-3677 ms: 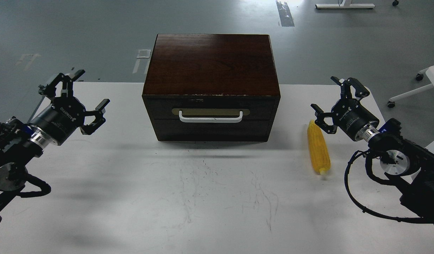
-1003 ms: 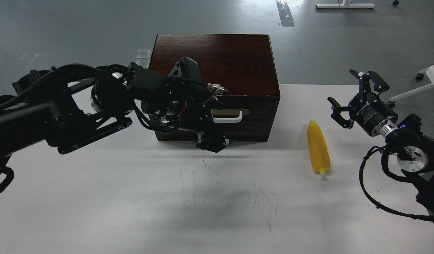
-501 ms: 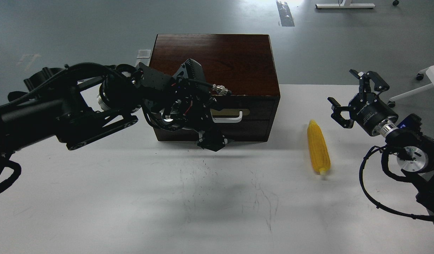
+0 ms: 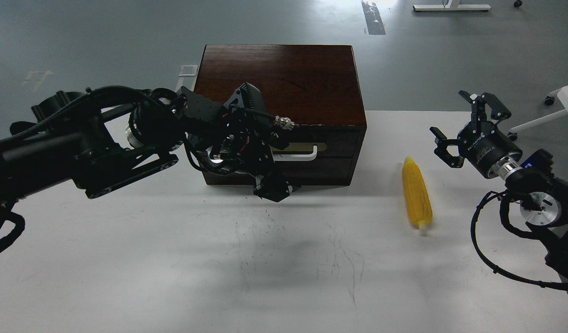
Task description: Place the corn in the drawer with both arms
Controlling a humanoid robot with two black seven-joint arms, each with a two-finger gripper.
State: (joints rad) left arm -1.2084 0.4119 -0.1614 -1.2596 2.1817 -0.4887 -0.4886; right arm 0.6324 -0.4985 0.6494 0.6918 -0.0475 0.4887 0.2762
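The step in hand is opening the drawer (image 4: 307, 148): the left gripper (image 4: 270, 182) sits at its handle, its finger spread indiscernible. Right of the drawer, the corn (image 4: 416, 193) lies on the counter (image 4: 173, 259) beside the right gripper (image 4: 468, 132), fingers spread. Next, a straight outward pull seems needed.

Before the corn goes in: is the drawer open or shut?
Shut: the drawer front sits flush with the wooden box.
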